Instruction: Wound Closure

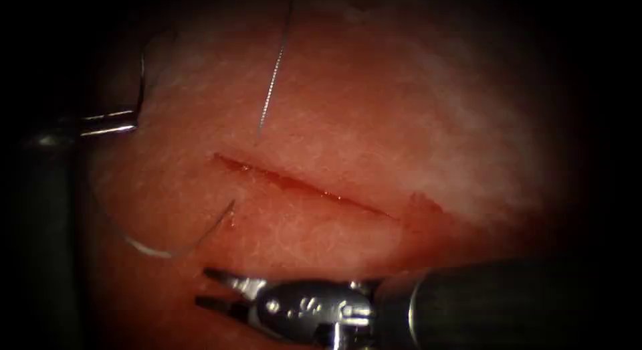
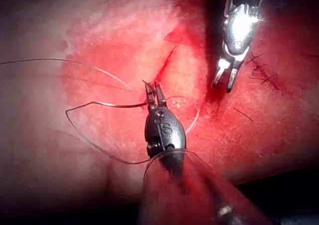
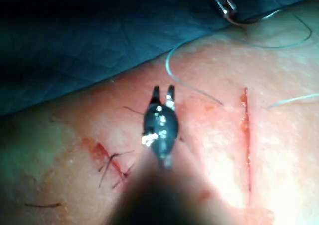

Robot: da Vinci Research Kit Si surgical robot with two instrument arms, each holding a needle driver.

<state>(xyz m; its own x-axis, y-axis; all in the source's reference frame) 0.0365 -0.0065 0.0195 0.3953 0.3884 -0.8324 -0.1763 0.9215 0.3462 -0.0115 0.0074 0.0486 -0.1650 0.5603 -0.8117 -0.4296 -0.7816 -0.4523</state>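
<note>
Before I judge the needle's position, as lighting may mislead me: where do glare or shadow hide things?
Endoscope view: dark rim shades the left tool, shut on the needle; the thread, running into tissue by the cut's left end, is lit. Left wrist view: glare on the right tool, open, empty.

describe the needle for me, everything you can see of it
The needle is a thin, curved piece of dark metal, held off to the left of the cut. Its thread runs into the tissue by the cut's left end. Only the left tool grips it: the right tool's claw is open, holding nothing, and the left tool's claw is shut on the needle.
</note>
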